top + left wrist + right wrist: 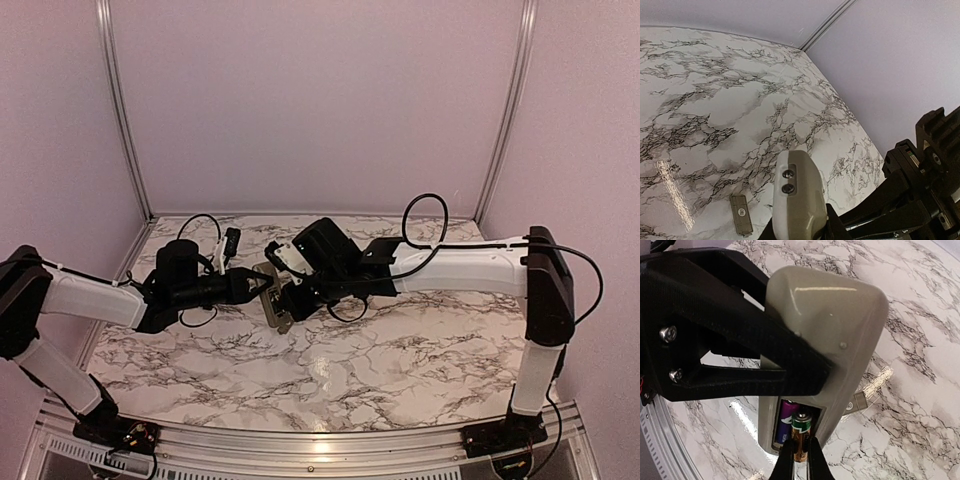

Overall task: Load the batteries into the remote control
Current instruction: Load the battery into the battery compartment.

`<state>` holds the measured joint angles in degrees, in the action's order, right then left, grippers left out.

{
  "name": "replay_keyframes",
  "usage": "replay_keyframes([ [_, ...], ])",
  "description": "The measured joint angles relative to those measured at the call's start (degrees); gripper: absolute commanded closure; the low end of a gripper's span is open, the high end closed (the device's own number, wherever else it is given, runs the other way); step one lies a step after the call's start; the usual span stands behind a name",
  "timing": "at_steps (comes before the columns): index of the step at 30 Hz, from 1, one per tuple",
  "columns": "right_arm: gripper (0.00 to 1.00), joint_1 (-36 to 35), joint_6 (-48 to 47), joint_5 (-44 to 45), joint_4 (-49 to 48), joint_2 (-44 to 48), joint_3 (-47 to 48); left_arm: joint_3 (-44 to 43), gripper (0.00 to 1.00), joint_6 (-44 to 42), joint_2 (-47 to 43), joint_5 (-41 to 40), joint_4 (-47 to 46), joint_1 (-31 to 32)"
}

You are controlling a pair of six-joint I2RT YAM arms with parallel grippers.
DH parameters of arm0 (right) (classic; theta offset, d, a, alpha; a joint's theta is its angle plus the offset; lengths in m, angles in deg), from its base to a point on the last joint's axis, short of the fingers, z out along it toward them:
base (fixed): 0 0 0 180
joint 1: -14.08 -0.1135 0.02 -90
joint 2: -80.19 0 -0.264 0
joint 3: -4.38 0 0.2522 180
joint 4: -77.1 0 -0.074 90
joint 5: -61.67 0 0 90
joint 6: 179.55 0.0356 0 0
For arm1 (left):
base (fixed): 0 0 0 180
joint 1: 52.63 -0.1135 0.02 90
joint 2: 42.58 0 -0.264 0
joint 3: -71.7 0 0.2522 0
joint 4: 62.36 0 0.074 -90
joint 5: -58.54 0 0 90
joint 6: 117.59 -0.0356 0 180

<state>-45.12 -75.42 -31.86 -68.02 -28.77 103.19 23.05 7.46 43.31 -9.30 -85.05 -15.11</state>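
Observation:
My left gripper point(252, 287) is shut on the remote control point(274, 306) and holds it above the table, greyish back towards the right arm. In the left wrist view the remote point(799, 192) stands up between my fingers. In the right wrist view its back point(830, 325) shows an open battery bay. A dark purple battery point(786, 421) lies in the left slot. My right gripper point(800, 460) is shut on the gold battery point(801, 436), which has a green band. The battery's top end sits in the right slot, its lower end still out between my fingers.
The grey battery cover point(741, 215) lies flat on the marble table below the remote; it also shows in the right wrist view point(863, 399). The right arm's black body point(922, 192) is close beside the remote. Pink walls point(320, 100) enclose the table.

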Motion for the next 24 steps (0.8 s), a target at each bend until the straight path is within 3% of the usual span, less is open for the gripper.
replay_keyframes([
  [2, 0.92, 0.0, -0.26, -0.02, 0.09, -0.09, 0.22, 0.0, 1.0, -0.04, 0.13, -0.09, 0.31, 0.09],
  [9, 0.9, -0.02, -0.52, -0.02, 2.12, -2.14, 3.56, -0.04, 1.0, 0.04, 0.35, -0.44, 1.14, 0.52],
  [15, 0.82, -0.02, 0.11, -0.33, 3.43, -3.78, 5.16, -0.04, 1.0, 0.04, 0.35, -1.29, 2.86, 0.52],
  [24, 0.8, 0.87, 1.99, -3.32, 1.33, -2.64, 2.71, -0.02, 1.0, 0.07, 0.35, -1.2, 2.56, 0.55],
])
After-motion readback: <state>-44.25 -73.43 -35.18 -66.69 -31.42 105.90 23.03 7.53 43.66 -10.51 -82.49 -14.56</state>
